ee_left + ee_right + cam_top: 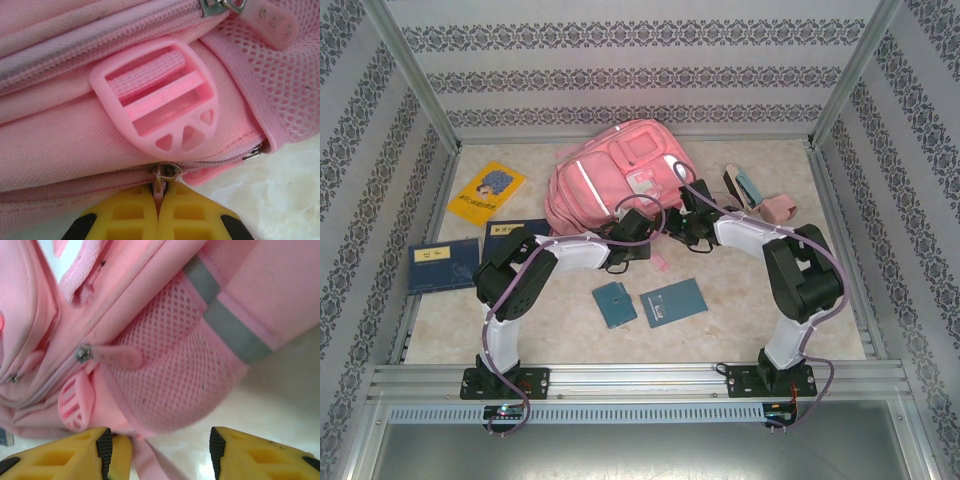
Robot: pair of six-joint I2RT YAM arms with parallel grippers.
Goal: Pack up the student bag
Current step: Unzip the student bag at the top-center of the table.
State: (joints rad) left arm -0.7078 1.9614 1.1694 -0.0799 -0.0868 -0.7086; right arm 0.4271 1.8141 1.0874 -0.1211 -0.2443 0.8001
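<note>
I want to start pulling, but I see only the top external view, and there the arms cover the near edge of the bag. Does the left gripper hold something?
Observer: Yes. The left gripper is shut on a zipper pull of the student bag, just below a pink plastic buckle.
Operator: And the right gripper?
Observer: The right gripper is open, its fingers apart below the mesh side pocket.
Operator: Is another zipper near it?
Observer: Yes, a second zipper pull lies at the edge of that pocket.
</note>
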